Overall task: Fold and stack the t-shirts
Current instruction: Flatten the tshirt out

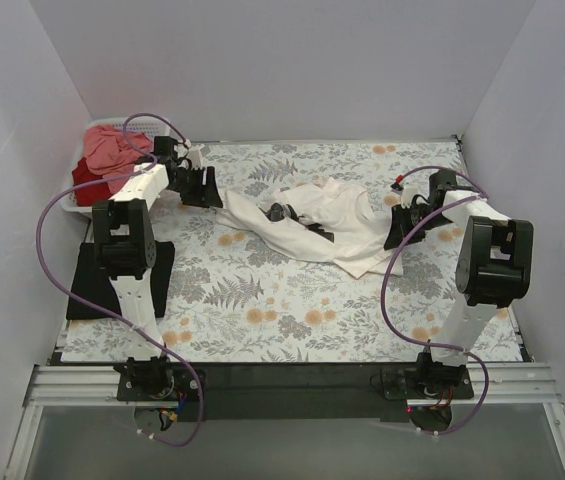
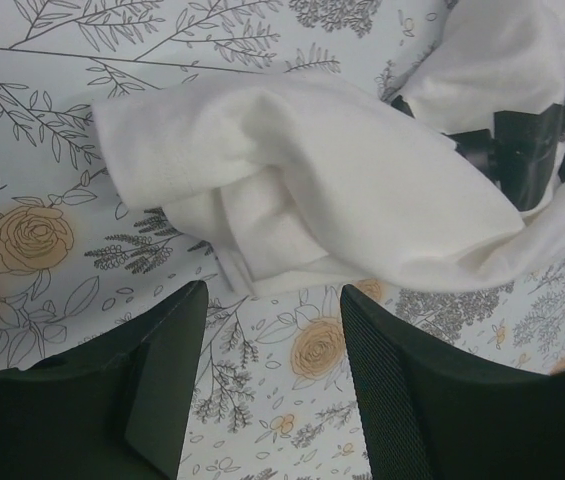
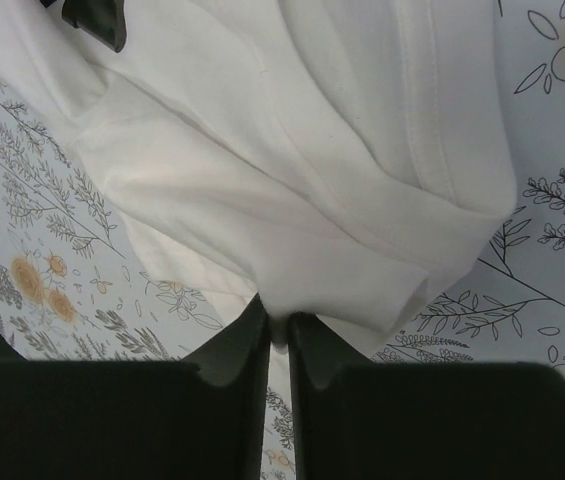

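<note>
A cream-white t-shirt (image 1: 312, 225) lies crumpled across the middle of the floral tablecloth (image 1: 262, 310). My left gripper (image 1: 205, 187) is open and empty, just short of the shirt's bunched left end (image 2: 292, 180), with its jaws over bare tablecloth (image 2: 272, 300). My right gripper (image 1: 400, 228) is shut on the shirt's right edge, and a pinch of white cloth (image 3: 292, 200) sits between its jaws (image 3: 277, 320). A salmon-pink t-shirt (image 1: 112, 148) and a dark red t-shirt (image 1: 84, 178) lie in the basket. Small dark patches (image 1: 282, 212) show among the white folds; I cannot tell what they are.
The white lattice basket (image 1: 112, 122) stands at the back left corner, right behind my left arm. A black mat (image 1: 92, 285) lies at the table's left edge. White walls close in the left, back and right sides.
</note>
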